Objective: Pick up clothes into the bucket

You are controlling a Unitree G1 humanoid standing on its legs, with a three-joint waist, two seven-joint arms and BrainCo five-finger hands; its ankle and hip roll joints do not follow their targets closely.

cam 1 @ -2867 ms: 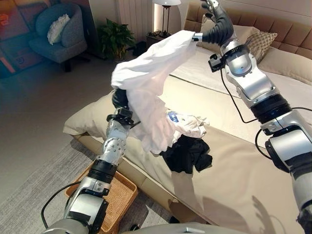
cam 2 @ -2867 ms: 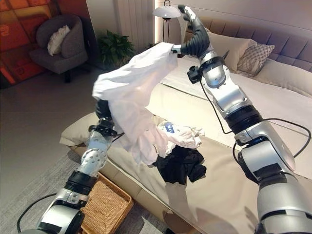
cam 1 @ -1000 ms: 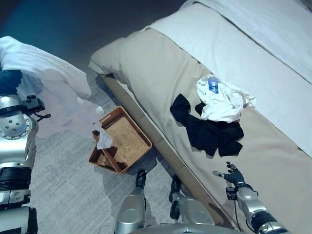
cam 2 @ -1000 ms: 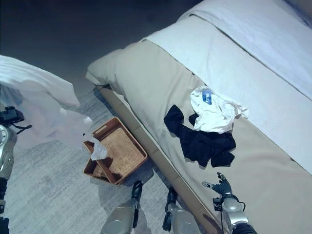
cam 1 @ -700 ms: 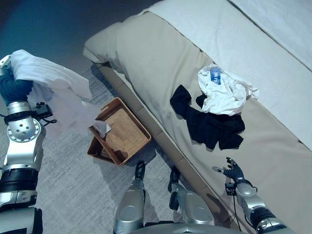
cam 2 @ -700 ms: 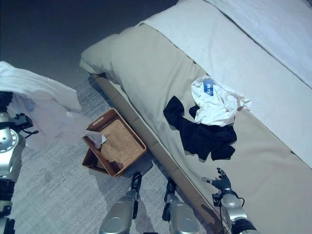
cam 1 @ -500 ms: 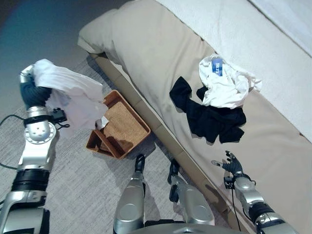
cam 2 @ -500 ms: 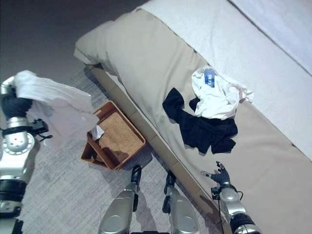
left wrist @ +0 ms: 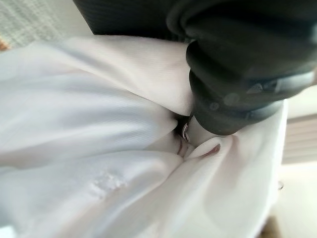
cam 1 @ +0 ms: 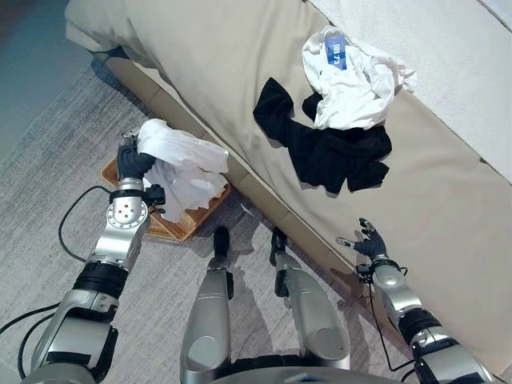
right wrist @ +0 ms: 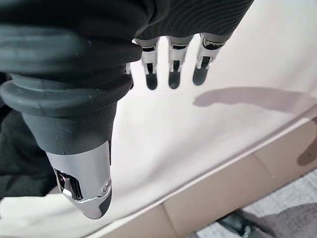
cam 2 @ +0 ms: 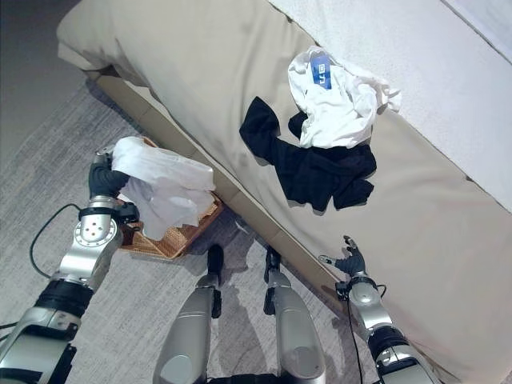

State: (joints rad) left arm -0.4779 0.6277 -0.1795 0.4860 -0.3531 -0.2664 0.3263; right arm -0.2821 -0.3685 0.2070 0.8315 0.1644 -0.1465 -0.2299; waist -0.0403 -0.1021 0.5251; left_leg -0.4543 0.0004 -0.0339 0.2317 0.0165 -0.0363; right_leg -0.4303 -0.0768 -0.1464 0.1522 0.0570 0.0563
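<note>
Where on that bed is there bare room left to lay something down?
The bed is bare between its near corner and the black garment, and again between that garment and the right hand. It is crowded where the white garment overlaps the black one.

Silver-grey segmented arms with black joint bands. Left hand (cam 1: 128,157) and right hand (right wrist: 124,59): dark ribbed covers, silver dark-tipped fingers (right wrist: 172,64).
</note>
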